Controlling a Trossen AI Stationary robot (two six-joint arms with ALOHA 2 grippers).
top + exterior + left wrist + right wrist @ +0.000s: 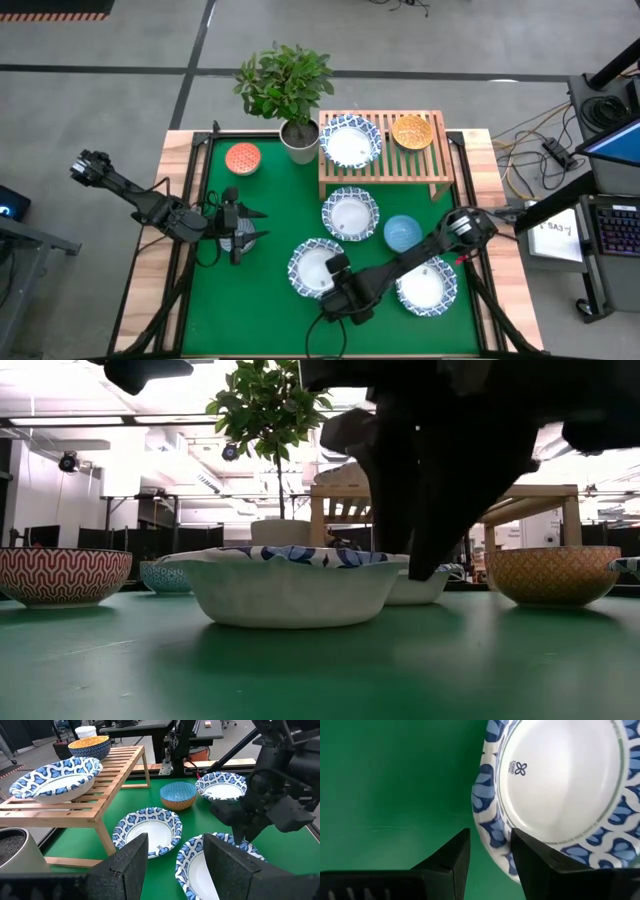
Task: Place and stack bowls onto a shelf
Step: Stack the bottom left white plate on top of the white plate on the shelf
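The pale wooden shelf at the far right carries a white blue-rimmed bowl and a yellow-orange bowl. Three more white blue-rimmed bowls rest on the green mat: one before the shelf, one near the middle, one at the near right. A light blue bowl and an orange-red bowl also sit on the mat. My right gripper is open and points down over the middle bowl's right rim, one finger outside, one over the inside. My left gripper hovers open at the left. My right gripper stands astride the near-middle bowl's right rim, fingers pointing down from above, one finger over the bowl's inside and one outside. Whether either finger touches the rim, I cannot tell. The bowl sits flat on the mat.
A white pot with a leafy plant stands at the far edge beside the shelf's left end. Bare green mat lies at the near left. The shelf's slats show free room between and in front of its two bowls.
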